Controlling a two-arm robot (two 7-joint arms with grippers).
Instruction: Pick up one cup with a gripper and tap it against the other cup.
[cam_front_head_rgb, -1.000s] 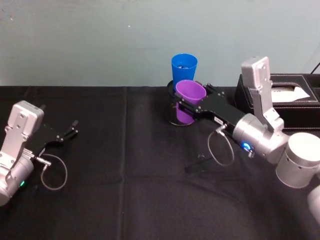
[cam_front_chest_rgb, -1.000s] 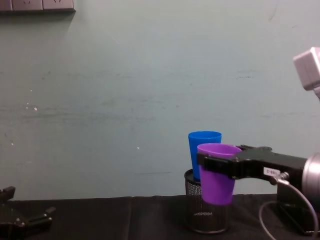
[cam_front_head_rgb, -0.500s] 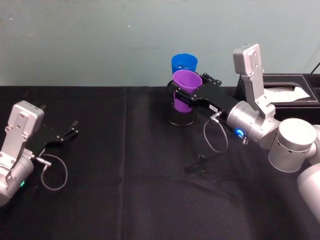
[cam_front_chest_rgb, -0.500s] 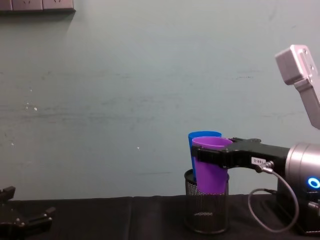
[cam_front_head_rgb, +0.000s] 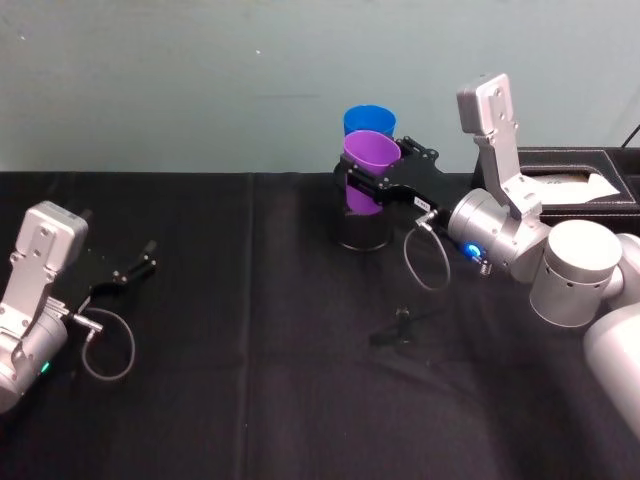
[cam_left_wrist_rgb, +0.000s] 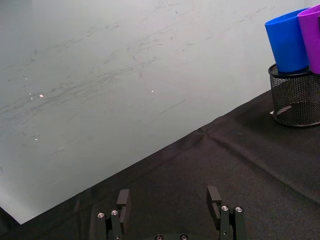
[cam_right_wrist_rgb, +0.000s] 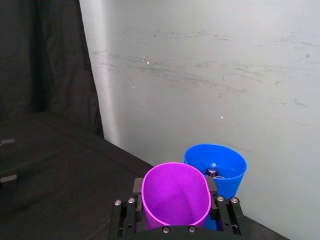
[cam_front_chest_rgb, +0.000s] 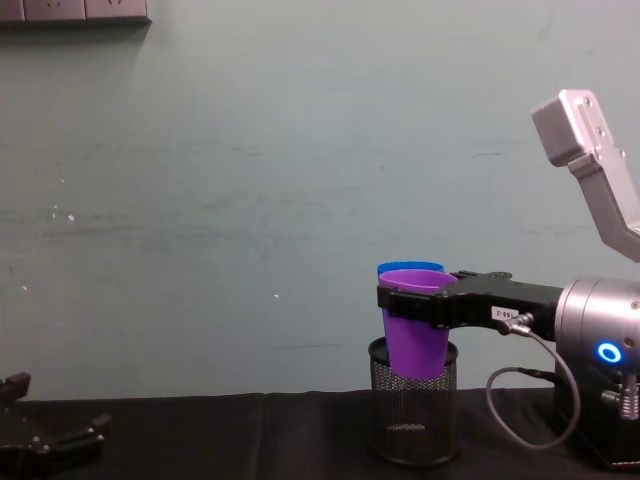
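The purple tapered plastic tumbler (cam_front_chest_rgb: 415, 345) hangs upright above the black-clothed worktop (cam_front_head_rgb: 250, 390). The right claw (cam_front_chest_rgb: 408, 303) clamps it just under the rim, flat black jaws closed on its sides. Right behind it, so near that contact cannot be told, the bright blue plastic tumbler (cam_right_wrist_rgb: 222, 167) stands in a black wire-mesh pen holder (cam_front_chest_rgb: 410, 425). The left claw (cam_left_wrist_rgb: 168, 194) rests spread open and empty, far to the left.

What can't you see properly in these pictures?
1. Chest view: whether the purple cup, held by the right gripper, touches the blue cup; purple covers blue.
2. Chest view: the blue cup's bottom, behind the purple cup and the mesh holder.
3. Right wrist view: the small dark thing inside the blue cup, too small to name.
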